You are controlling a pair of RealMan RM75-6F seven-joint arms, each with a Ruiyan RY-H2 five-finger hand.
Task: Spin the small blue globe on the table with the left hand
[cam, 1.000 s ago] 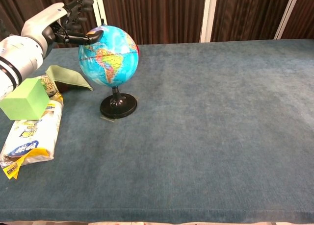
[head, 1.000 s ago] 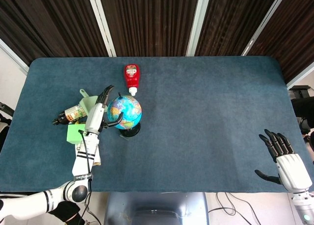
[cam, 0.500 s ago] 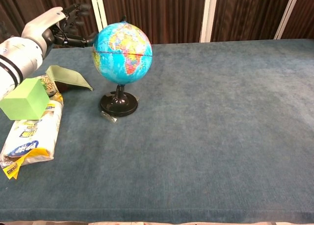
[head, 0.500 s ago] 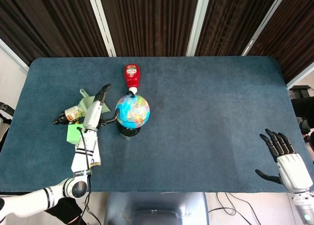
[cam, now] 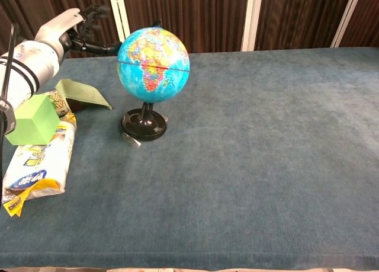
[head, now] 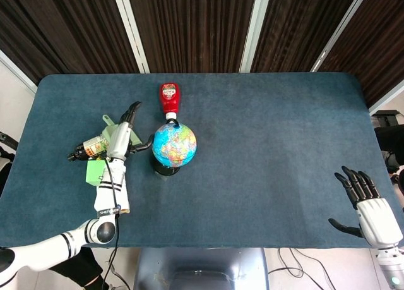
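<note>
While upright, globe (cam: 153, 64) tilts toward ketchup (head: 168, 99)

Glossy globe (cam: 153, 63), matt napped tabletop (cam: 266, 136)

Ketchup bottle (head: 169, 99) is basically hidden behind the globe (cam: 153, 64) in the chest view. Right hand (head: 366, 203) only shows from overhead, its arm cut off by the corner.

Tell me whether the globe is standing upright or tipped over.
Upright. In the chest view the globe sits on its stem above the black round base, which rests flat on the table.
</note>
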